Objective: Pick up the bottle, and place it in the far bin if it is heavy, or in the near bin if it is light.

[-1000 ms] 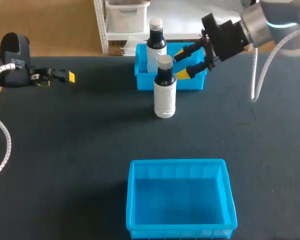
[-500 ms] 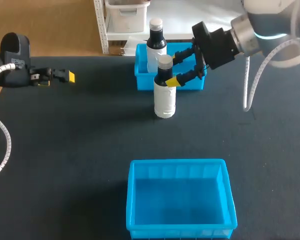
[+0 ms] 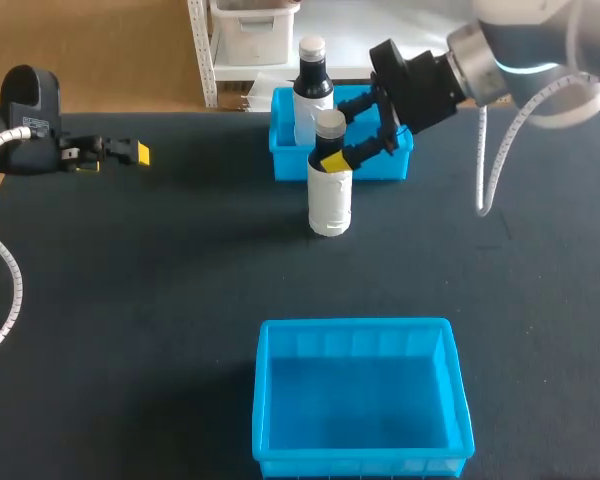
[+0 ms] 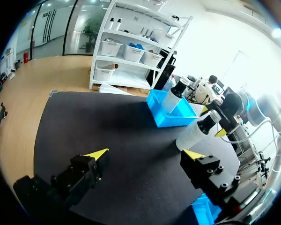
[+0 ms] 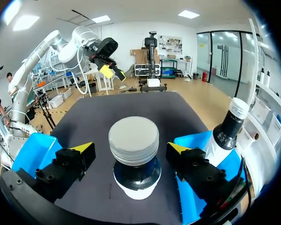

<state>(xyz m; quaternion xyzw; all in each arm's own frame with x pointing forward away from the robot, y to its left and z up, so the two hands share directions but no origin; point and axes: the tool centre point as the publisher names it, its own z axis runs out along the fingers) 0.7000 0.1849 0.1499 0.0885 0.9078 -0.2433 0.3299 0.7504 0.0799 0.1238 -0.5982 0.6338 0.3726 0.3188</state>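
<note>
- Found the bottle (image 3: 330, 200) upright on the matte dark worktop (image 3: 160, 260), just before the far bin (image 3: 390, 165).
- Saw the right pincer (image 5: 132, 149) spread wide, yellow tips flanking the dark neck, gripping nothing.
- Judged best: close evenly under the round pale cap, then lift straight.
- Noted a smooth white cylinder, likely slippery.
- Saw the left pincer (image 4: 145, 153) agape, empty, well apart.

Right wrist view: bottle (image 5: 134, 135) body is mostly hidden under its own cap, between right gripper (image 5: 130, 149) fingers. Head view: far bin (image 3: 290, 160) is partly covered by that gripper and bottle, and second bottle (image 3: 312, 90) has its base hidden inside the bin. Left wrist view: near bin (image 4: 203, 211) is cut off, behind one finger of left gripper (image 4: 146, 153).
</note>
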